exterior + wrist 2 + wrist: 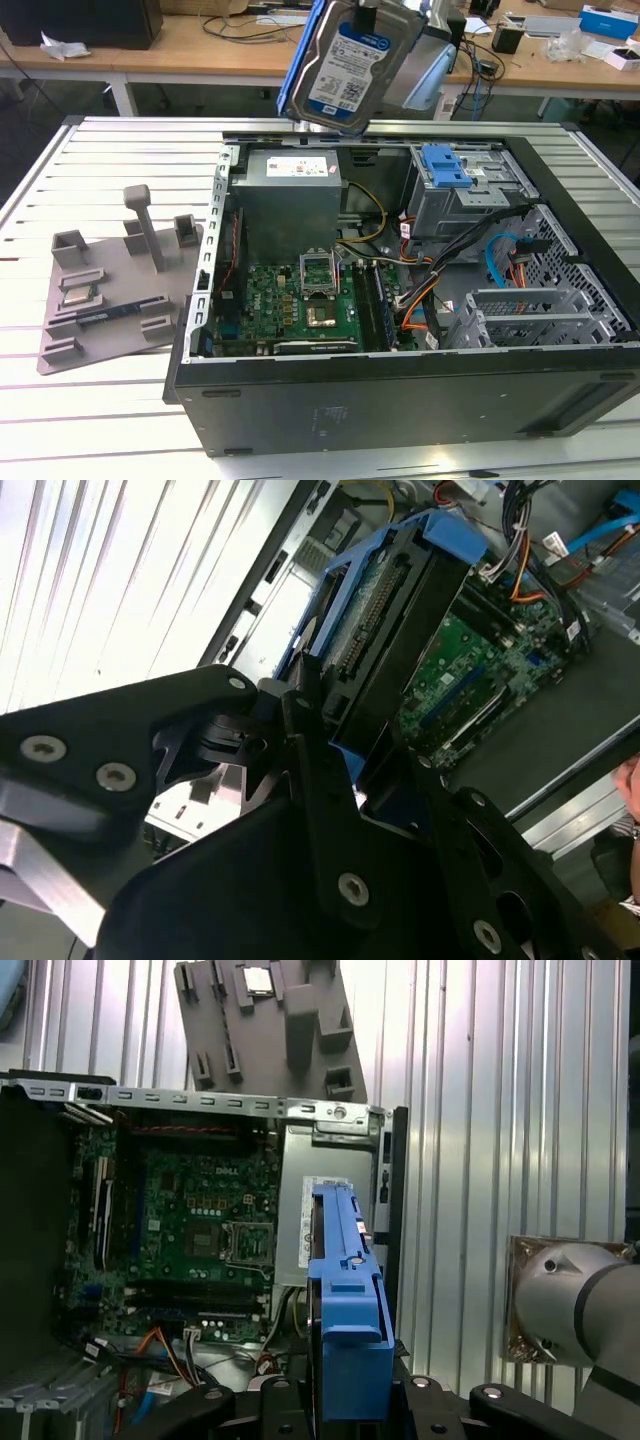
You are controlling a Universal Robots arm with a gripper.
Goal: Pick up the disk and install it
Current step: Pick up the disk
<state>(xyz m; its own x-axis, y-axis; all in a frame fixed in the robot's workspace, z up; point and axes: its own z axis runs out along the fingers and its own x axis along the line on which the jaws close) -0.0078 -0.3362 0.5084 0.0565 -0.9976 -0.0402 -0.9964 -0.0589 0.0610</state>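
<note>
We find the tool [350,730] clamped on the disk [405,600]. In the second wrist view its black fingers [300,715] press in from either side at one end of the disk. In the first wrist view the disk stands out from the tool edge-on, with its blue bracket toward the camera.

In the exterior view the disk [350,65] hangs tilted in the air with its label facing the camera. It is over the far side of the open computer case [400,410] and touches nothing below.

Inside the case we note:
- the green circuit board [300,300] on the floor;
- the power supply [290,195] behind it;
- the drive cage [480,200] with its blue latch [447,165], toward the exterior view's right.

The case rests on the slatted bench [120,150]. A grey tray [110,300] lies beside it on the exterior view's left. A wooden desk [200,45] stands beyond.
</note>
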